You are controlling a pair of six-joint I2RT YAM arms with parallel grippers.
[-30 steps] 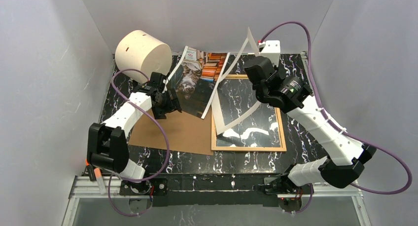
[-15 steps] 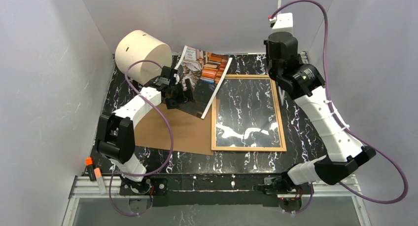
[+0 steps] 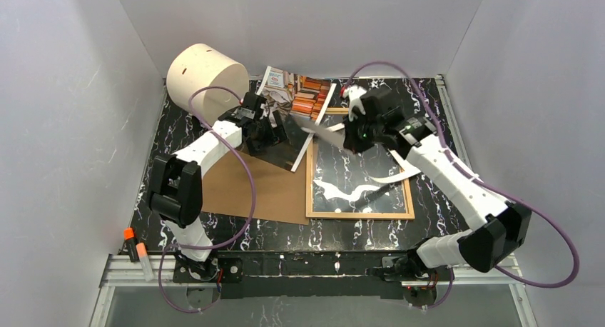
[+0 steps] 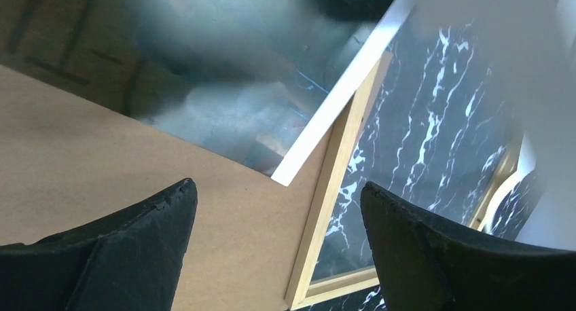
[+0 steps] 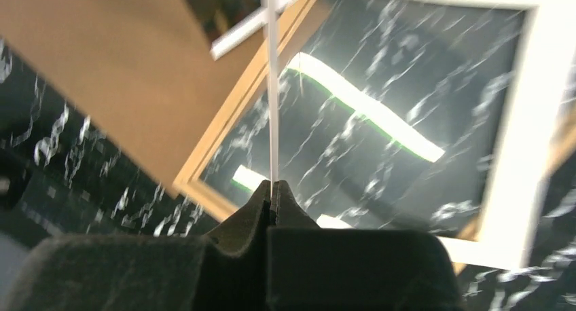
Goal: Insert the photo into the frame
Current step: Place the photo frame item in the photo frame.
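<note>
light wood edges the glazed frame point(image 3: 357, 215), which lies flat on a black marbled table point(image 3: 428, 95), its glass catching lamp glare. the photo point(image 3: 285, 120), a cat on stacked books, lies outside the frame, just off its far left corner, with its white border reaching that corner. the left gripper point(image 3: 270, 127) hovers over the photo's end nearest the frame's left side, fingers point(image 4: 136, 250) spread wide and holding nothing. the right gripper point(image 5: 272, 195) hangs above the far left part of the frame, fingers pinched tight on the thin edge of a white mat point(image 3: 397, 176), which is lifted and tilted over the glass. a brown board point(image 3: 250, 191) lies flat against the frame's left side, partly under the photo. a cream cylinder point(image 3: 207, 73) stands well off beyond the frame's far left corner.
</note>
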